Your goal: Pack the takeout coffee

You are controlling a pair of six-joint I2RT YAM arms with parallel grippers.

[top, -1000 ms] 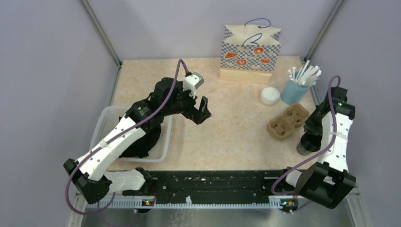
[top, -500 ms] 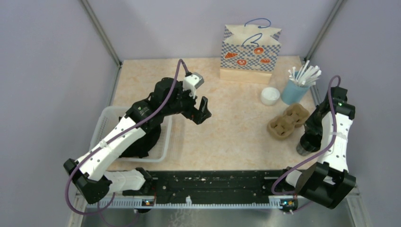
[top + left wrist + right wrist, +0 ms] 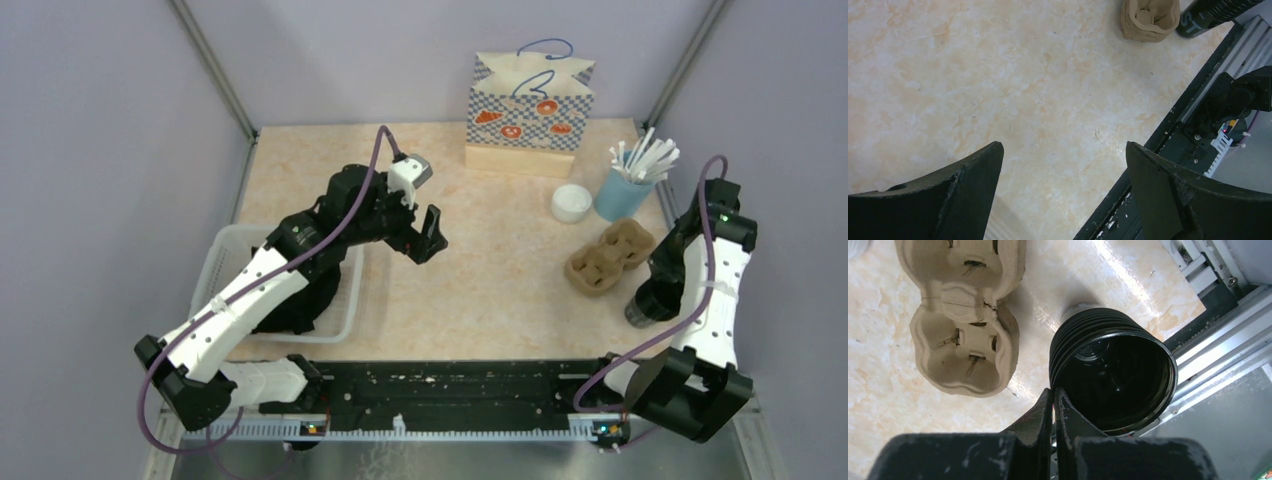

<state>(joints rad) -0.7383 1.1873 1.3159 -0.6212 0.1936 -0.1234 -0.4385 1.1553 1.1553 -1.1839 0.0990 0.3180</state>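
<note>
The two small lidded takeout coffee cups show in no view. My right gripper (image 3: 655, 292) is shut on the rim of a stack of nested black lidless cups (image 3: 641, 307) at the table's right edge. In the right wrist view its fingers (image 3: 1053, 391) pinch the wall of the top cup (image 3: 1113, 380), which looks dark and empty inside. A brown pulp cup carrier (image 3: 609, 256) lies just left of it, and also shows in the right wrist view (image 3: 960, 315). My left gripper (image 3: 432, 235) is open and empty above the bare tabletop (image 3: 1063, 145).
A patterned paper bag (image 3: 530, 105) stands at the back. A blue cup of white stirrers (image 3: 625, 190) and a loose white round lid (image 3: 571, 203) sit at the back right. A white basket (image 3: 222, 262) lies at the left under my left arm. A black rail (image 3: 450, 385) runs along the near edge.
My right arm has shifted slightly with the top black cup in its grip. The left arm has not moved.
</note>
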